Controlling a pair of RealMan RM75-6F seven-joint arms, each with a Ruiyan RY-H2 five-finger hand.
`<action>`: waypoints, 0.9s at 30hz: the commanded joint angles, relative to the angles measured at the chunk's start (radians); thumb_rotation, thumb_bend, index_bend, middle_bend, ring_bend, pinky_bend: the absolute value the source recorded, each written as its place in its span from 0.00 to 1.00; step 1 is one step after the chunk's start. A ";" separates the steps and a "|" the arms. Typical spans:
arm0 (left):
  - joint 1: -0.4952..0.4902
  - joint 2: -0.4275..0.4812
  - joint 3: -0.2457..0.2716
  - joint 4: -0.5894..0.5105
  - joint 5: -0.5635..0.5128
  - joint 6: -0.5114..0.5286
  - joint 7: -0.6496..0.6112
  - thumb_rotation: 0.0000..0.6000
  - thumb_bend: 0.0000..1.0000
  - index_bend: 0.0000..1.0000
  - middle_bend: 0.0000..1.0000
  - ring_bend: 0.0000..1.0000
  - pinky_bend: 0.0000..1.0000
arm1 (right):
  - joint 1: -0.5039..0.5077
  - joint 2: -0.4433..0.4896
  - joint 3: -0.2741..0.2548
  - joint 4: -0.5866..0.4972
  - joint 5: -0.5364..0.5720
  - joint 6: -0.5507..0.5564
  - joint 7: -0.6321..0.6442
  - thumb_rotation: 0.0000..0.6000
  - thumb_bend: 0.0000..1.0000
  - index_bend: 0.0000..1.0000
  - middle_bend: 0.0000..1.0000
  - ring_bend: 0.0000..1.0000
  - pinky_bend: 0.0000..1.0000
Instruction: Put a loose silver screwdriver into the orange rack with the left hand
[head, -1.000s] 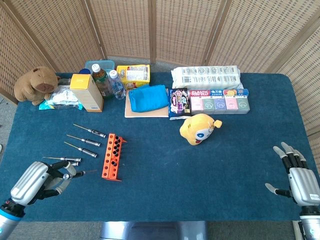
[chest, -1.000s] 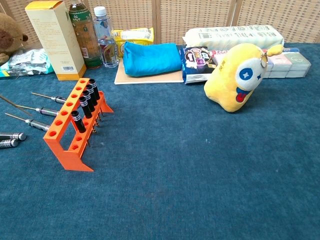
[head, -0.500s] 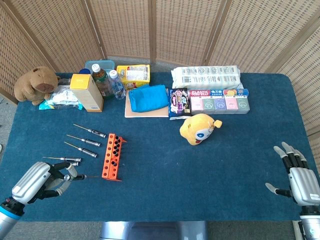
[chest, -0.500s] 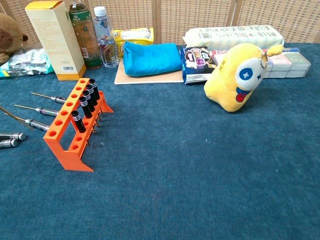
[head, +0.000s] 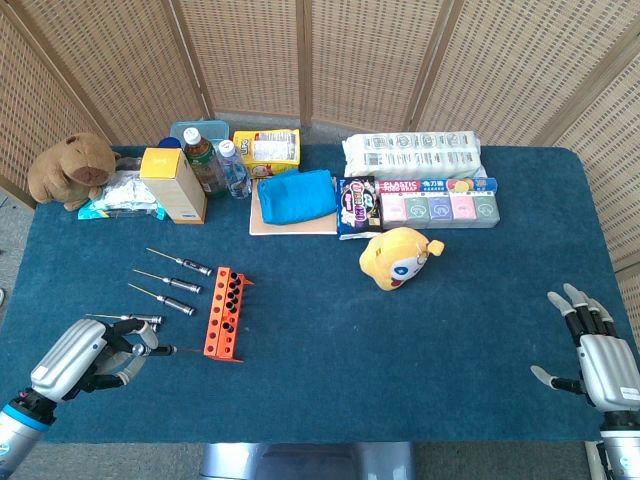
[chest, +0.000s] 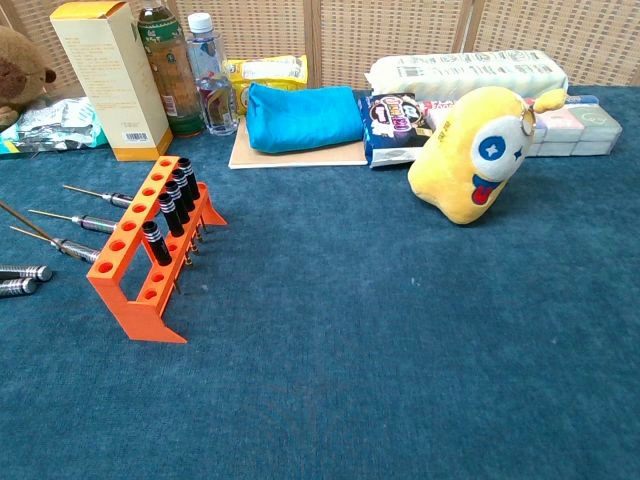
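We see a table (head: 330, 340) under a dark blue cloth. On it near our left stands the orange rack (head: 224, 314), with three loose screwdrivers (head: 167, 282) lying beside it and what may be two more handles (chest: 20, 279) at the chest view's edge. Along the far side sit a brown plush (head: 68, 170), a yellow box (head: 173, 185), bottles (head: 215, 162), a blue pouch (head: 296, 195), snack packets (head: 415, 203) and a white pack (head: 411, 155). A yellow plush (head: 397, 257) rests mid-table.

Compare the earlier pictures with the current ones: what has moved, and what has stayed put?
The left hand keeps hold of a silver screwdriver and has barely moved; the tip stays just short of the orange rack. The rack, the loose screwdrivers and the open right hand have not moved.
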 joint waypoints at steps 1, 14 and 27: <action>-0.002 -0.001 -0.002 -0.001 0.000 -0.003 -0.001 1.00 0.42 0.49 1.00 1.00 1.00 | 0.000 0.000 0.000 -0.001 0.000 -0.001 0.000 1.00 0.02 0.09 0.00 0.00 0.00; -0.011 -0.012 -0.015 -0.011 -0.034 -0.033 0.019 1.00 0.42 0.49 1.00 1.00 1.00 | 0.000 0.004 0.001 -0.002 0.002 0.000 0.005 1.00 0.02 0.09 0.00 0.00 0.00; -0.025 -0.036 -0.031 -0.018 -0.064 -0.065 0.045 1.00 0.42 0.49 1.00 1.00 1.00 | -0.001 0.008 0.003 -0.002 0.004 0.001 0.013 1.00 0.02 0.09 0.00 0.00 0.00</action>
